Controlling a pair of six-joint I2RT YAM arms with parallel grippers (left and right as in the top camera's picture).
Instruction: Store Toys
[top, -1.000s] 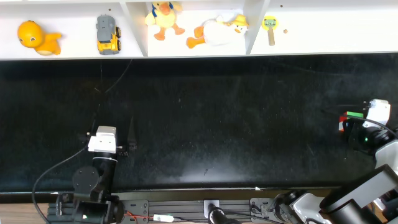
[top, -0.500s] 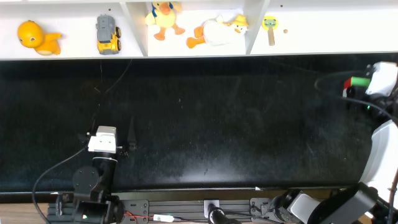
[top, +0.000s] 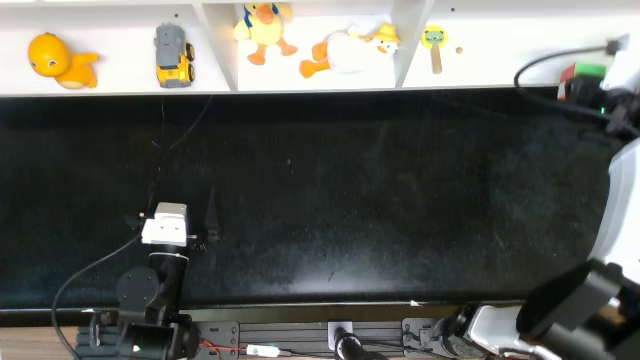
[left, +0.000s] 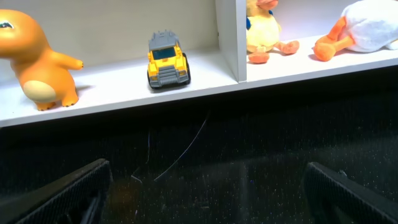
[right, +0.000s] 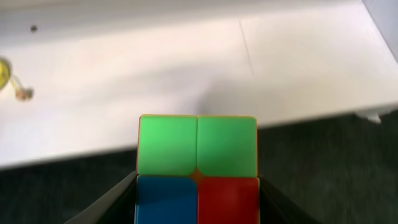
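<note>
1. Puzzle cube (right: 197, 168): green, blue and red faces showing. It is clamped between the two fingers of the right gripper (right: 197, 208), raised at the far right of the scene, just before the front edge of the shelf (right: 292, 68).
2. Right gripper, seen from above (top: 592, 82): closed on the cube, with the cube's red and green showing at its tip.
3. Shelf, right compartment (top: 520, 55): a bare white floor lies ahead of the cube. A small yellow toy (top: 433, 42) rests at the compartment's left end, well apart from the cube.
4. Step in hand (judged): delivery of the cube to the shelf, with placement not yet done.
5. Next move (judged): advance the cube over the bare floor, lower it until it sits flat, then part the fingers, keeping away from the small yellow toy.
6. Middle compartment: yellow plush duck (top: 265, 30) and white plush duck (top: 350, 50), already stored.
7. Left compartment: toy truck (left: 166, 59) and orange figure (left: 37, 62), already stored.
8. Left gripper (left: 205, 193): fingers spread wide and holding nothing, well above the black mat (top: 350, 200) at the near left.
</note>
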